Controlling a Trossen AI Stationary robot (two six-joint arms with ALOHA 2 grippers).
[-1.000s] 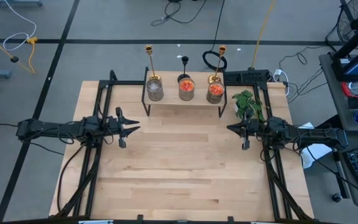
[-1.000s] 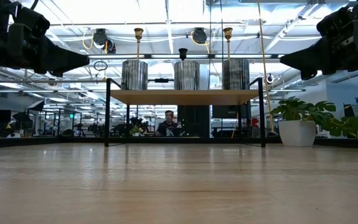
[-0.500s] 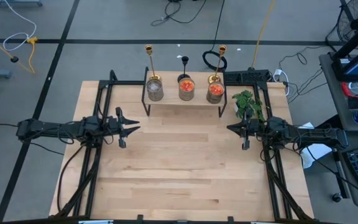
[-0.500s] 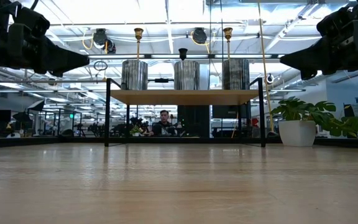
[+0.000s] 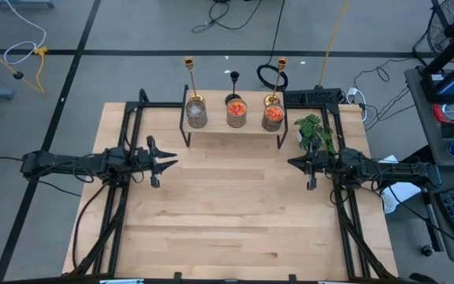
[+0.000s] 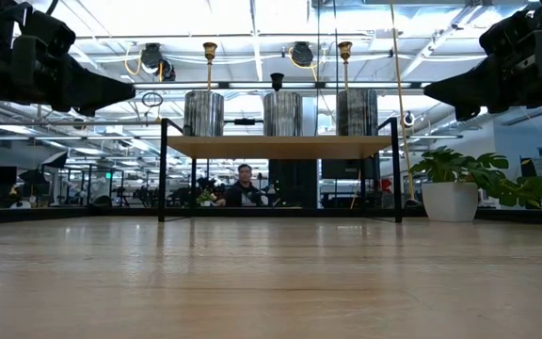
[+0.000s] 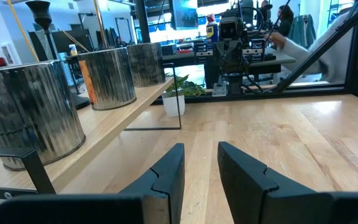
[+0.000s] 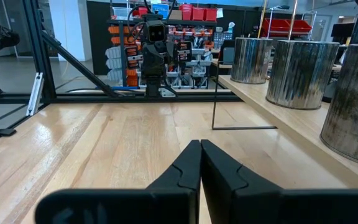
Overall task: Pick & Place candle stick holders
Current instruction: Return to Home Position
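Observation:
A low wooden shelf [image 5: 231, 130] on black legs stands at the table's far middle. On it stand three metal cans: a grey one [image 5: 196, 115] and two orange ones [image 5: 236, 113] [image 5: 273, 117]. Behind them stand two tall gold candlesticks [image 5: 189, 75] [image 5: 280, 75] and a shorter black one [image 5: 233, 80]. My left gripper [image 5: 170, 163] hovers open at the table's left, its fingers [image 7: 173, 163] apart. My right gripper [image 5: 292, 163] hovers shut at the table's right, its fingertips [image 8: 201, 149] together. Both are empty and point at each other.
A leafy green plant [image 5: 314, 130] in a white pot [image 6: 450, 201] stands right of the shelf, close to my right arm. Black frame rails run along the table's left and right sides. Bare wood lies between the grippers. A person [image 6: 244, 188] sits in the room behind.

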